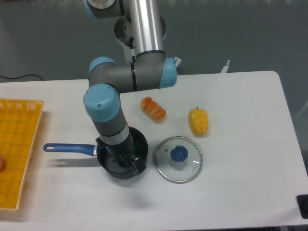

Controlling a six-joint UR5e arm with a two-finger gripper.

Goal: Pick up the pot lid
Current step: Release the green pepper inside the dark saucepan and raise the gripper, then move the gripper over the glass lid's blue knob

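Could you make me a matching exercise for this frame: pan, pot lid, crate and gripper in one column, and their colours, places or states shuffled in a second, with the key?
Column one
1. Pan
2. Pot lid
3. Crate
4. Gripper

Column two
A. Yellow-orange, at the picture's left edge
B. Open, over the pan
C. Black, with a blue handle
D. Clear, with a blue knob

Pairs: 1-C, 2-D, 3-A, 4-B

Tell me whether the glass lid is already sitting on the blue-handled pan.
No, the lid lies on the table beside the pan, on the side away from its handle.
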